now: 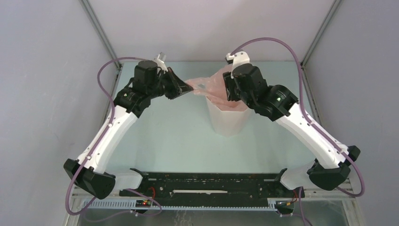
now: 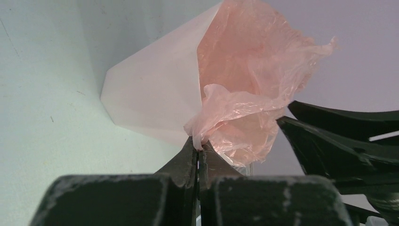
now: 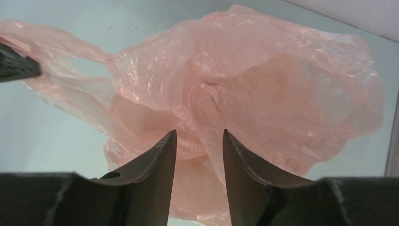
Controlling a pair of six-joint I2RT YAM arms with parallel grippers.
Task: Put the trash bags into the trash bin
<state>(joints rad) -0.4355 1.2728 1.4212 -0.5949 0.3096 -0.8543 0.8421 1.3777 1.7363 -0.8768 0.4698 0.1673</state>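
Top view, risk first: the left gripper [image 1: 185, 88] is pinching a handle loop of the trash bag [image 1: 210, 89] and holding it out to its own side of the trash bin [image 1: 227, 121], clear of the rim. If it's tugging outward while the other arm is pushing down, I'd expect film to be dragged back out, or the light bin to tip. The right gripper [image 1: 229, 96] is hanging over the bin mouth with the bunched bag under it. Its jaws are hidden here.

Left wrist: the jaws are clamping fully on a twist of pink film at the very tips [image 2: 199, 141]. The rest of the bag [image 2: 244, 89] is billowing just beyond them, over the bin [image 2: 150, 94] rim. Thin film could be slipping or tearing at that pinch.

Right wrist: the jaws are standing narrowly apart [image 3: 197, 136], gripping nothing. The crumpled bag [image 3: 263, 89] is sitting just beyond the tips, and I can't tell if they're touching it. The puffed-up film is likely springing back out unless it's pressed down.
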